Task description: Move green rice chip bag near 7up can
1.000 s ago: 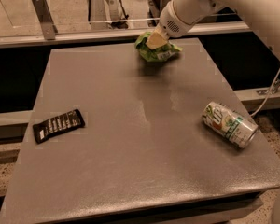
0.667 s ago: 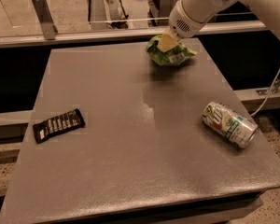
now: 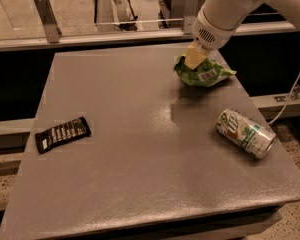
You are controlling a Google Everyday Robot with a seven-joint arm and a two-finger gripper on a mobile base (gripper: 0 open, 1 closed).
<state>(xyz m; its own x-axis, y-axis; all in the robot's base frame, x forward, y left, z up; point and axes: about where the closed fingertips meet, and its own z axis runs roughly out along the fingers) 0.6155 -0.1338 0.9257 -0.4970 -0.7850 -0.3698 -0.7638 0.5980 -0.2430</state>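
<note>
The green rice chip bag [image 3: 205, 73] is crumpled, barcode showing, held a little above the grey table [image 3: 140, 154] at its far right. My gripper [image 3: 194, 59] hangs from the white arm at the top right and is shut on the bag's upper left part. The 7up can [image 3: 245, 133] lies on its side near the table's right edge, nearer the camera than the bag and apart from it.
A flat black wrapper [image 3: 63, 133] lies near the table's left edge. A rail with metal posts [image 3: 45, 15] runs behind the table. A cable [image 3: 296, 91] hangs at the right beside the table.
My gripper has carried the green bag to the right and toward the camera, closer to the can. The can and the wrapper have not moved.
</note>
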